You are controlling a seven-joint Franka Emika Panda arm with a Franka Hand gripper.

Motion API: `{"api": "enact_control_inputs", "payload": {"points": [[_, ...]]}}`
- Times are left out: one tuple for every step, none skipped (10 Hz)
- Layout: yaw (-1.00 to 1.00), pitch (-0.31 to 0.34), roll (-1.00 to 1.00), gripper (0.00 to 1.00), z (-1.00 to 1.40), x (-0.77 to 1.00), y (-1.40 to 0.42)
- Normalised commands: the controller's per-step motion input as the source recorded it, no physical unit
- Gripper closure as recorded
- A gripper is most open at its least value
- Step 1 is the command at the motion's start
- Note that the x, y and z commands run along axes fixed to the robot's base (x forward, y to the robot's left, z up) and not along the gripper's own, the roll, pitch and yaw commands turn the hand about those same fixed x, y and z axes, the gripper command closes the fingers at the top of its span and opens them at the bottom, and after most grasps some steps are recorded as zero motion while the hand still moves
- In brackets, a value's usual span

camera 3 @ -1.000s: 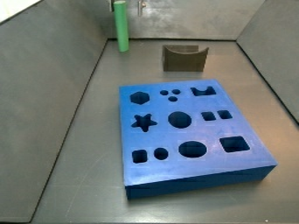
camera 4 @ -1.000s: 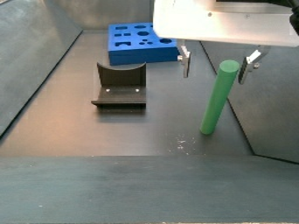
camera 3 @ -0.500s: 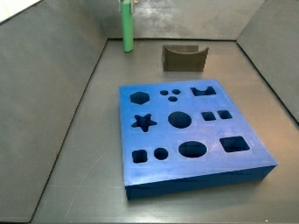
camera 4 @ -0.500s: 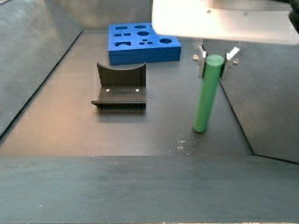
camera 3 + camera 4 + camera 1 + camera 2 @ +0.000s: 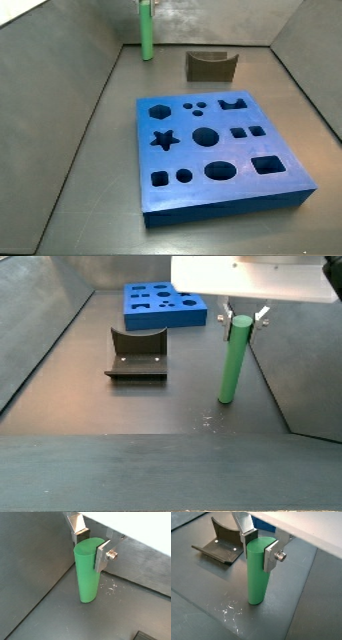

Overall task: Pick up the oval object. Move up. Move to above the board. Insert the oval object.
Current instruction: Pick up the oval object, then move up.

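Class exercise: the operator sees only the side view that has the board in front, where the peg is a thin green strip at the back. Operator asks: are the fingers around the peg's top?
Observer: Yes. In both wrist views the gripper has a finger on each side of the peg, at its top.
Operator: Is the peg upright?
Observer: Yes, in a side view the peg stands upright with its foot on the floor.
Operator: What stands near it?
Observer: The fixture, between the peg and the board.
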Motion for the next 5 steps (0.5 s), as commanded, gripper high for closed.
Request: {"api": "enact_control_inputs", "payload": {"points": [[0.00, 0.000, 0.00, 1.00, 0.00, 0.00, 0.00], [0.00, 0.000, 0.00, 1.00, 0.00, 0.00, 0.00], [0.00, 0.000, 0.00, 1.00, 0.00, 0.00, 0.00], [0.00, 0.000, 0.00, 1.00, 0.83, 0.00, 0.00], [0.04, -0.004, 0.00, 1.00, 0.84, -0.01, 0.08]]}}
